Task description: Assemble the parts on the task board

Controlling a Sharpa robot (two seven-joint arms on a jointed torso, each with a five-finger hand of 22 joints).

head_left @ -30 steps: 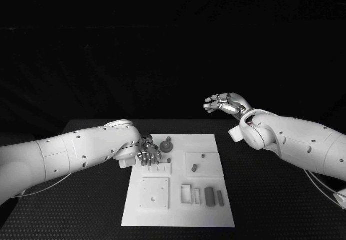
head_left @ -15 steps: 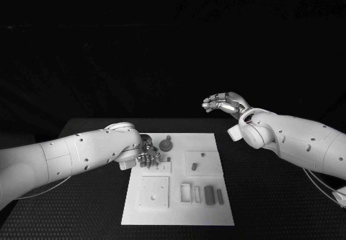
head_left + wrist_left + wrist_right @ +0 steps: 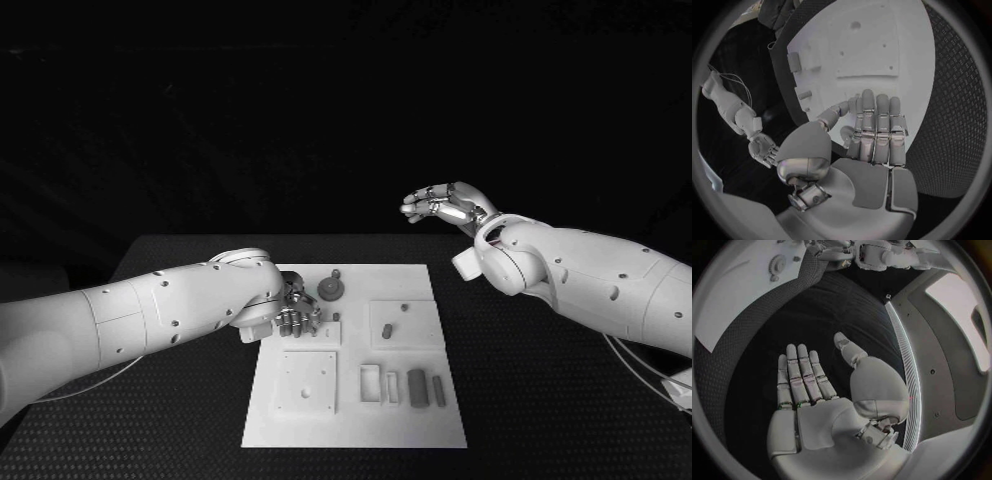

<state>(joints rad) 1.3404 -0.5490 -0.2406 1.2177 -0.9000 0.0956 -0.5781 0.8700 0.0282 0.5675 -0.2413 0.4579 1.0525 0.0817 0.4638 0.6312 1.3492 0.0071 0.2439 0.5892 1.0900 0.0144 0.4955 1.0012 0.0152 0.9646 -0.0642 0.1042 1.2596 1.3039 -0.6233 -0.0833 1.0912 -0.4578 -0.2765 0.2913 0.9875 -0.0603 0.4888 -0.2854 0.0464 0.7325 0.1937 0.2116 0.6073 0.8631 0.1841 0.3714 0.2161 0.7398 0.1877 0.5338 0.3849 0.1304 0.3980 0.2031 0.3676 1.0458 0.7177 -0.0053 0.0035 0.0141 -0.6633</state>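
From the head camera I see the task board (image 3: 361, 400) lying in the middle of the black counter (image 3: 548, 400), long side running away from me. My left hand (image 3: 296, 312) sits low over the board's far left part, beside a round gear-like part (image 3: 333, 291) and a small peg (image 3: 336, 275) near the far edge. Closer in, a raised square plate (image 3: 310, 382) sits on the left, and two grey cylinders (image 3: 418, 388) lie next to white slotted blocks (image 3: 372, 383) on the right.

The head camera hides the left palm behind the forearm. The left wrist camera shows it: the fingers (image 3: 877, 125) curled side by side over the white board, thumb out to the side, holding nothing. I can't tell whether the fingertips touch the board.

My right hand (image 3: 450, 208) is raised beyond the far right corner of the board, well apart from it. On the right wrist camera its fingers (image 3: 799, 372) are extended and empty over the counter.
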